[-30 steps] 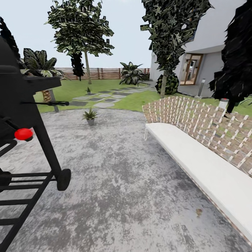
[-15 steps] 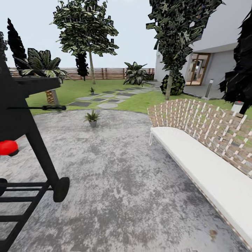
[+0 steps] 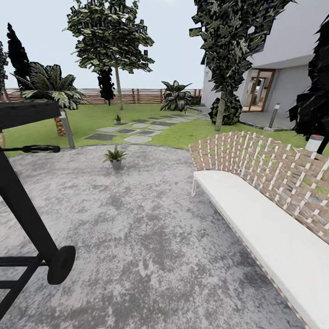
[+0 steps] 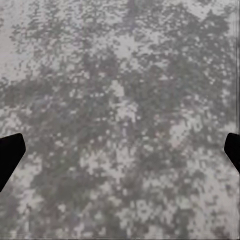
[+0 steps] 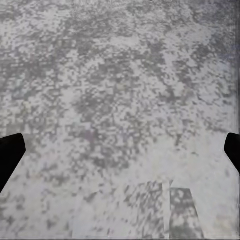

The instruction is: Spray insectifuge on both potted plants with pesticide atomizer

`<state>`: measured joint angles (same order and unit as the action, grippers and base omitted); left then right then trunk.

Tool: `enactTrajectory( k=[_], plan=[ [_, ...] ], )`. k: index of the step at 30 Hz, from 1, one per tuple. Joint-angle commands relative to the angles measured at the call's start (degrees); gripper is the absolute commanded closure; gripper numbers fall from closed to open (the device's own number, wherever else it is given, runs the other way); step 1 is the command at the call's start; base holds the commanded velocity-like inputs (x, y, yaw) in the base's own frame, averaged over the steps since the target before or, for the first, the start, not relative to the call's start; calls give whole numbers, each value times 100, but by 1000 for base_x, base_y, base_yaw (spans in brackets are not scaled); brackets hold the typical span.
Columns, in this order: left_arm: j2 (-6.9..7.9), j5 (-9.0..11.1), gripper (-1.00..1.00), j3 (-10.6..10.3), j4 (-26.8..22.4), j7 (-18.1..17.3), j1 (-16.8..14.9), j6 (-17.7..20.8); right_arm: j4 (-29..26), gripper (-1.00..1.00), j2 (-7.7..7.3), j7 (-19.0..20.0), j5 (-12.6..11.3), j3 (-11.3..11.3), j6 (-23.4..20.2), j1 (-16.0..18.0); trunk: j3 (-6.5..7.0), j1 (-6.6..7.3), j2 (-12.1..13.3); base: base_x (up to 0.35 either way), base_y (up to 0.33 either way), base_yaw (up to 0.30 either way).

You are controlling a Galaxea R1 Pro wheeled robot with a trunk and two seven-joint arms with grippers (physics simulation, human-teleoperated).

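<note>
Two end effectors, both spread wide over mottled grey paving: left end effector [image 4: 120,150] with dark fingertips [image 4: 10,155] at opposite edges of its wrist view, nothing between them; right end effector [image 5: 120,150] same, fingertips [image 5: 11,150] far apart, holding nothing, touching nothing. Two potted plants seen from the head: nearer potted plant [image 3: 115,156], green rosette in a small grey pot, upright at the far edge of the round paved patio [image 3: 137,237]; farther potted plant [image 3: 118,119] tiny, on the lawn [image 3: 91,119] beside the stepping stones [image 3: 137,131]. Pesticide atomizer location: cannot tell. Black grill frame [image 3: 27,219] with wheel [image 3: 61,264] at the left side. White-cushioned woven bench [image 3: 256,214] along the right, nothing on the seat. Palm [image 3: 50,89], trees, slatted fence [image 3: 137,95] behind; house with doorway [image 3: 256,93] far right.
</note>
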<state>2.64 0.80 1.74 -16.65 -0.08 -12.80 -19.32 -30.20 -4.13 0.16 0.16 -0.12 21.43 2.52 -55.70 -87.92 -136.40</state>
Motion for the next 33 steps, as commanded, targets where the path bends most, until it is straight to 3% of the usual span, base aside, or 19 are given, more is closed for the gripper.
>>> enactTrajectory(
  k=[1, 19, 33],
  plan=[
    [-1, 8, -100, 11, 5, -1, -3, -17, 5, -100, 0, 2, 2, -2, 18, 3, -5, -2, -2, 311, -172, 0],
    [-1, 8, -100, 10, 4, -1, -3, -19, 5, -100, 0, 2, 2, 1, 18, 3, -5, -2, -2, 321, -126, 2],
    [-1, 8, -100, 11, 4, -1, -3, -19, 5, -100, 9, 2, 2, 21, 19, 3, -5, -2, -2, 340, -2, 258]
  ],
)
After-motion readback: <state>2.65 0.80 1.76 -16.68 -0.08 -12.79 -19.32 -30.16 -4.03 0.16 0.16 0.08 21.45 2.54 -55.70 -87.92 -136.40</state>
